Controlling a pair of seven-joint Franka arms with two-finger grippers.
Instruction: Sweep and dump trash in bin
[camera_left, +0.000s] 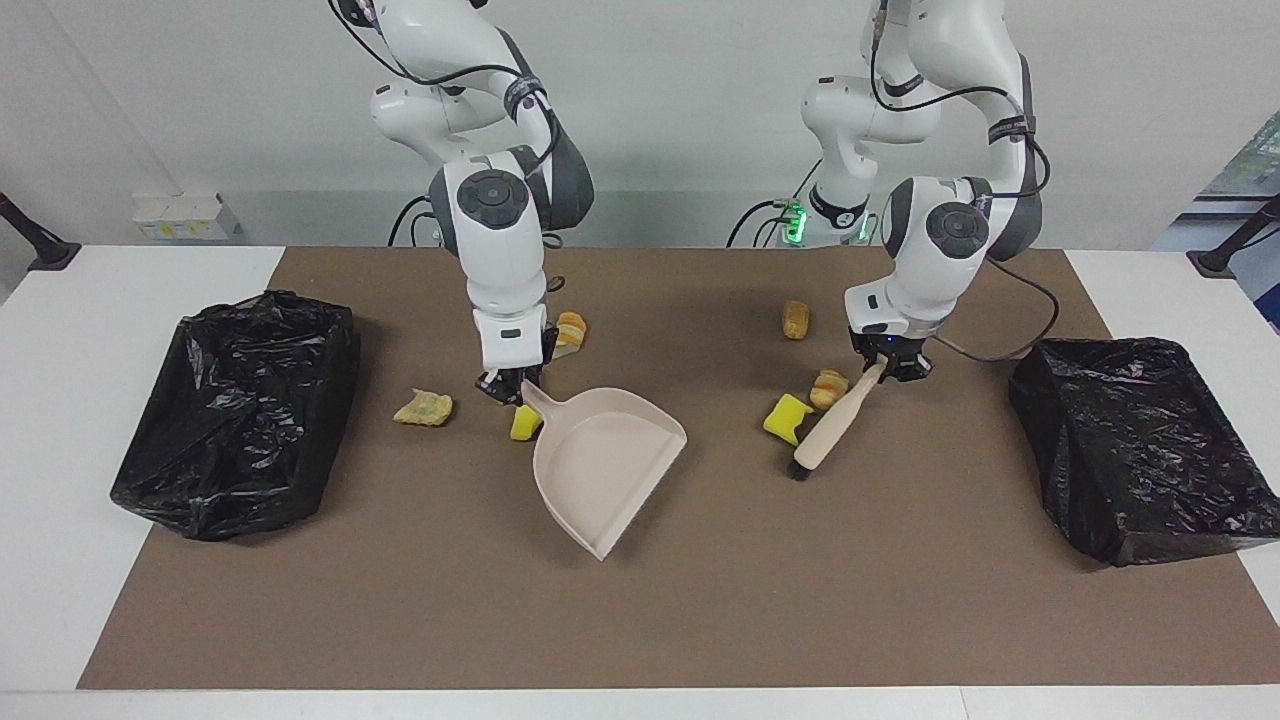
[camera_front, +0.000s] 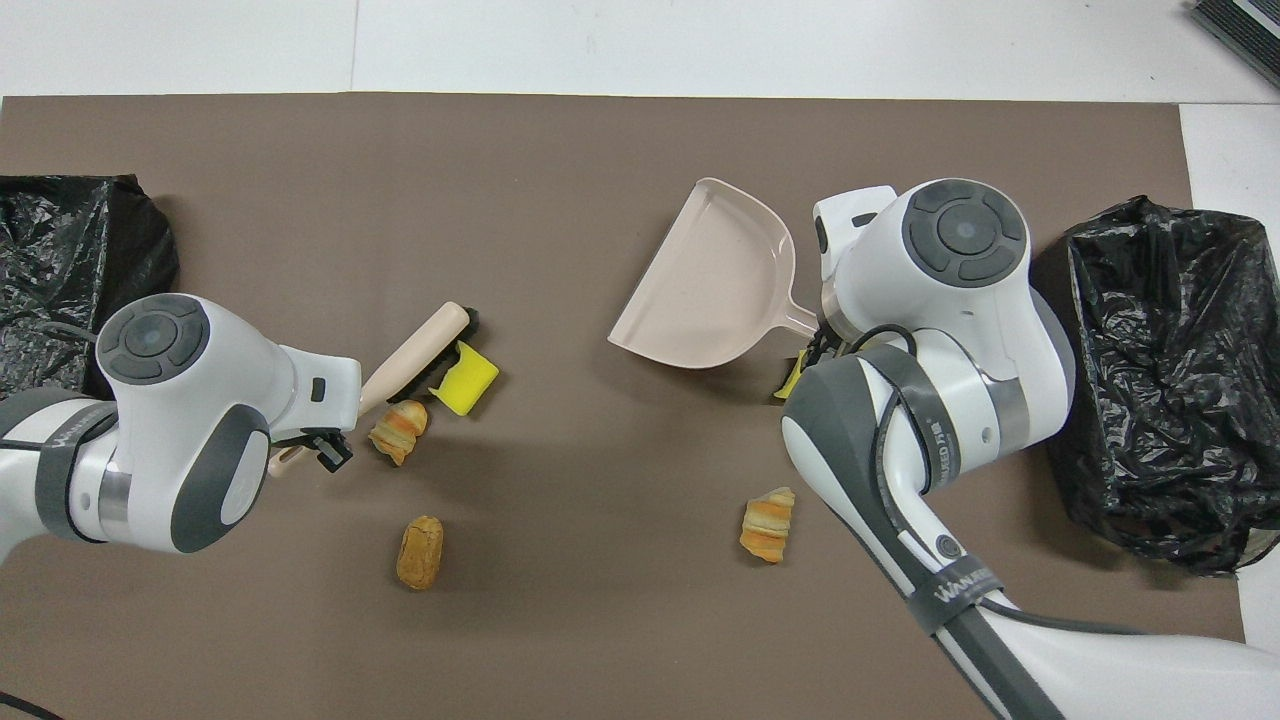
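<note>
- My right gripper (camera_left: 508, 385) is pinched on the dustpan (camera_left: 607, 462) handle. The pan lies just under it, with its open edge turned toward the left arm's end of the table.
- My left gripper (camera_left: 893, 366) is pinched on the brush (camera_left: 835, 428) handle. The bristle end pokes out past it, right beside a yellow chunk (camera_left: 787, 417).
- Trash sits on both sides. A yellow chunk and a bread roll (camera_left: 828, 388) lie by the brush. Another brown piece (camera_left: 796, 319) lies near the left gripper, closer to the robots.
- By the right gripper I see one yellow piece (camera_left: 523, 423) tucked under the pan handle, a flat scrap (camera_left: 424, 408) and a roll (camera_left: 570, 332).
- I think the brush could flick the light sponge chunk away, not into the pan, if I sweep too fast.
- The pan is well apart from the brush, so bits could stop short on the mat (camera_left: 640, 620).
- The piece under the handle could get pushed along or squashed if I slide the pan.
- The pan's edge could lift, and scraps would slip under it.
- The bins (camera_left: 235, 410) are well apart, so a tilted pan could spill on the way.
</note>
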